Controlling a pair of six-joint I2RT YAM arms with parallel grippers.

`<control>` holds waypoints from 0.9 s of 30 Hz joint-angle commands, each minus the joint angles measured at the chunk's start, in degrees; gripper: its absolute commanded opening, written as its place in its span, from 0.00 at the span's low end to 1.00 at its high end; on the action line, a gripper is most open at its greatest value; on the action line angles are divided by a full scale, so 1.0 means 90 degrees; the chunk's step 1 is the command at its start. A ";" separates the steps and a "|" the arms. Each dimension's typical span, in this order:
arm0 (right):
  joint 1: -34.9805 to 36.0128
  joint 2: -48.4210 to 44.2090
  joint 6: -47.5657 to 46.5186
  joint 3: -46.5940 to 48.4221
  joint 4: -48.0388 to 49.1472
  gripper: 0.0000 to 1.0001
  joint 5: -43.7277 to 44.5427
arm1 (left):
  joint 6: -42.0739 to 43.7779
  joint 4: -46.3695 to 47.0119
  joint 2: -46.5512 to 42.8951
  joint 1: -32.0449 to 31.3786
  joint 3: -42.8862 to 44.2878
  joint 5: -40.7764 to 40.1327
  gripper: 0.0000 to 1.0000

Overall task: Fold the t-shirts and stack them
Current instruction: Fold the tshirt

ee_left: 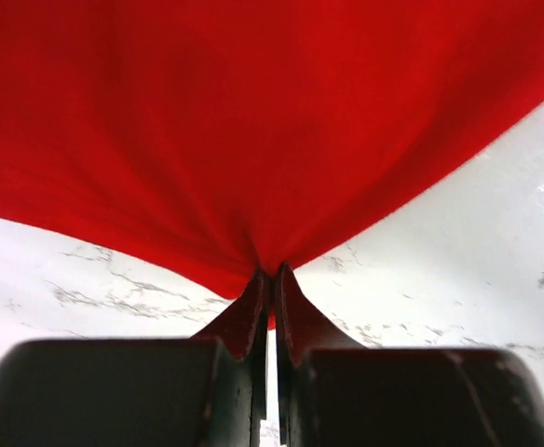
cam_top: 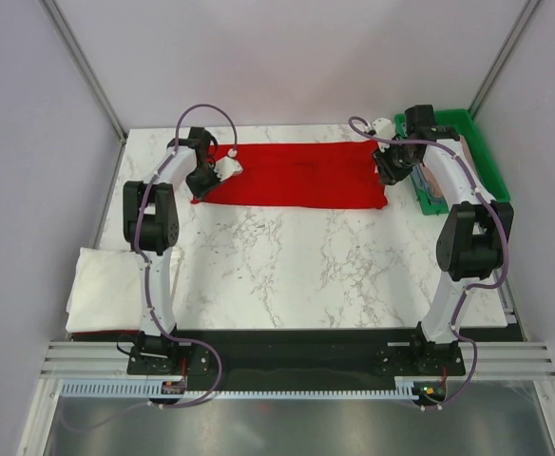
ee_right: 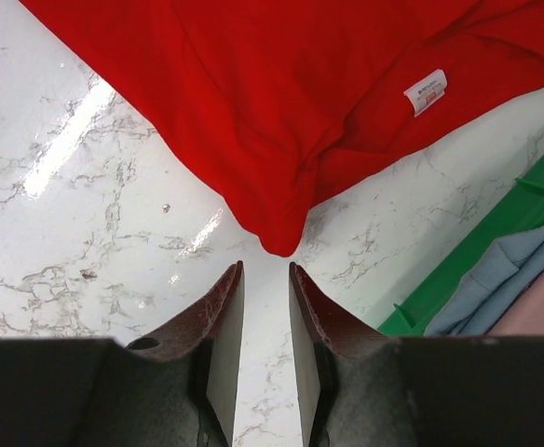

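Observation:
The bright red t-shirt (cam_top: 301,175) lies as a long folded strip across the far part of the marble table. My left gripper (cam_top: 201,186) is shut on its left near corner; in the left wrist view the red cloth (ee_left: 253,130) fans out from between the closed jaws of that gripper (ee_left: 272,273). My right gripper (cam_top: 389,174) hovers at the shirt's right end, open and empty (ee_right: 265,270), just short of a red corner (ee_right: 281,237). The white neck label (ee_right: 425,91) shows there. A folded white t-shirt (cam_top: 116,287) lies at the near left.
A green plastic tray (cam_top: 482,157) stands at the far right and holds pale blue and pink cloth (ee_right: 523,279); its green wall (ee_right: 477,251) is close right of my right gripper. Grey walls surround the table.

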 commanded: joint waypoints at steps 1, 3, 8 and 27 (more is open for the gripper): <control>0.0056 -0.0151 0.0165 0.0078 0.0103 0.33 -0.0054 | -0.0299 -0.0609 -0.0603 -0.0078 -0.0516 0.0322 0.03; 0.0104 -0.0132 0.0156 0.0000 0.0132 0.33 -0.0035 | -0.0368 -0.0629 -0.1254 -0.0234 -0.1138 0.0332 0.02; 0.0348 0.0073 0.0156 -0.0137 0.0210 0.33 0.0238 | -0.0523 -0.0872 -0.2575 -0.0984 -0.2410 0.0274 0.02; 0.1189 0.1499 0.0653 0.0663 0.0855 0.30 0.0873 | -0.1824 -0.2015 -0.4696 -0.3613 -0.4766 0.1327 0.16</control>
